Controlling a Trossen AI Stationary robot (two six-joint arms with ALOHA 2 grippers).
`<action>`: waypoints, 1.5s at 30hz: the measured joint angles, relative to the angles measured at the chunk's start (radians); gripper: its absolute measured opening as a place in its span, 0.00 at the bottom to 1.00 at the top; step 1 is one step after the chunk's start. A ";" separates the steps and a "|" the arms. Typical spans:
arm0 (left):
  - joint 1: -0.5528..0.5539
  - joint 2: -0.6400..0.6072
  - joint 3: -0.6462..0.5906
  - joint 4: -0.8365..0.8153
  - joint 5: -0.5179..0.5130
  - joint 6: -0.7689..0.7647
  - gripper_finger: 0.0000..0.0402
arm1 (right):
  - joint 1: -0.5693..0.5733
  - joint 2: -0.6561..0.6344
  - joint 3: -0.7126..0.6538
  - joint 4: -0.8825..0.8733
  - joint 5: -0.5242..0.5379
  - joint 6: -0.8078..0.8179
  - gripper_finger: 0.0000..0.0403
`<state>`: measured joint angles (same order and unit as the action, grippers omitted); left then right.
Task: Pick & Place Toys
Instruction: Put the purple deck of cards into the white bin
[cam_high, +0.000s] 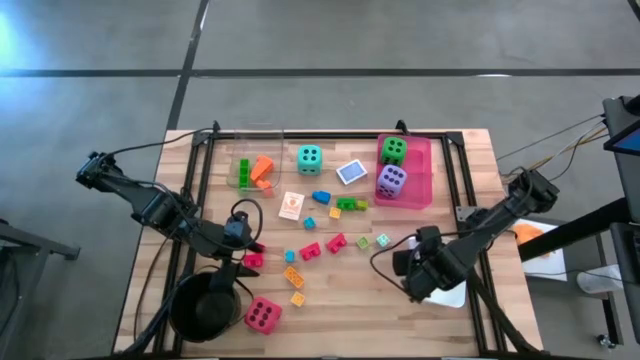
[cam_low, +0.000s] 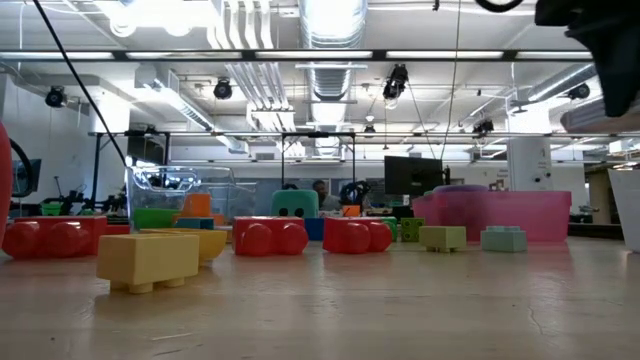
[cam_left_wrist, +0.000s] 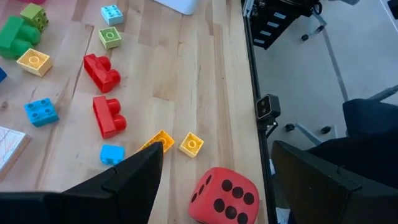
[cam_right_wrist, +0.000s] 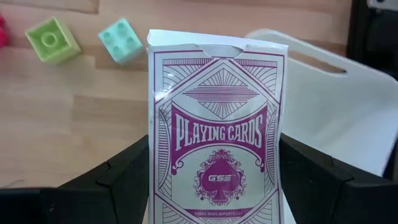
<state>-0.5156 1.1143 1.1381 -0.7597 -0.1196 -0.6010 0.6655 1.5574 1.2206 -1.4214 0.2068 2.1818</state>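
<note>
- Our right gripper (cam_right_wrist: 214, 180) clamps a purple playing-card box (cam_right_wrist: 216, 124) upright between its fingers, just above the white tray (cam_right_wrist: 339, 106).
- Our left gripper (cam_left_wrist: 214, 180) hangs open, the pink-red die (cam_left_wrist: 224, 196) nearby on the table, the black pot (cam_high: 205, 305) beside.

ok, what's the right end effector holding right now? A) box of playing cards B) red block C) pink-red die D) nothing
A: the right wrist view shows the box of playing cards upright between the right end effector fingers, over the white tray at the table's right edge.
</note>
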 joint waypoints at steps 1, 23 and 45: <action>0.000 0.000 0.000 0.000 0.000 -0.005 0.75 | 0.009 0.000 -0.002 -0.002 -0.005 0.011 0.69; 0.000 -0.001 0.004 0.061 0.000 -0.129 0.75 | 0.103 0.002 -0.175 0.154 -0.087 0.096 0.69; 0.000 -0.001 0.008 0.068 0.000 -0.164 0.75 | 0.149 -0.043 -0.329 0.313 -0.102 -0.027 0.69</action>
<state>-0.5156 1.1137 1.1465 -0.6914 -0.1196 -0.7650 0.8140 1.5139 0.8921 -1.1080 0.1043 2.1545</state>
